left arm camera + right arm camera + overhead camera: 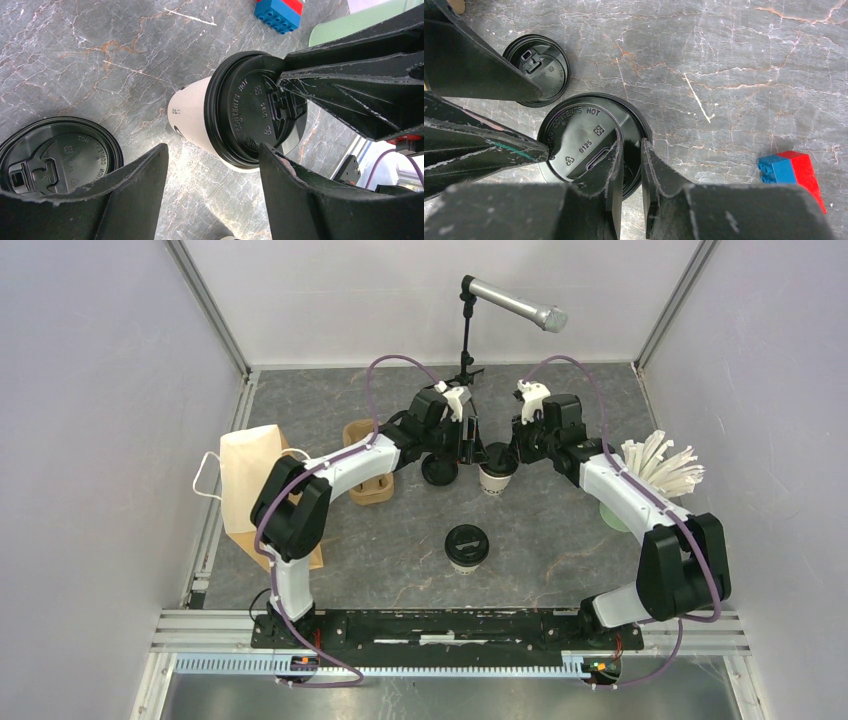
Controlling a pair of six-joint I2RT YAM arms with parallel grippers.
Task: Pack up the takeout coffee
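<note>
Nearest, along the table's near edge, a black mounting rail carries two robot arm bases; both arms reach to the far middle of the table and meet at one paper coffee cup with a black lid pressed on.

The right claw is almost closed, and its fingers seem to pinch the lid's raised rim, likely to steady the cup; the left claw stands wide open and holds nothing, its fingers flanking the cup from the left, probably ready to take its body.

Just left of this cup lies a second black lid; whether a cup sits beneath it cannot be told; another lidded coffee cup stands upright and alone, nearer, mid-table.

Left of the claws sits a brown cardboard cup carrier, partly under the left arm, with no cup visible in it, so packing looks barely begun; further left lies a paper bag; at the right, a pale green cup holds white wrapped straws; a blue-and-red toy block lies near the cup.

The tabletop is grey marbled stone pattern with rusty and white veins; pale walls enclose it on three sides; a microphone on a stand leans over the far edge.
</note>
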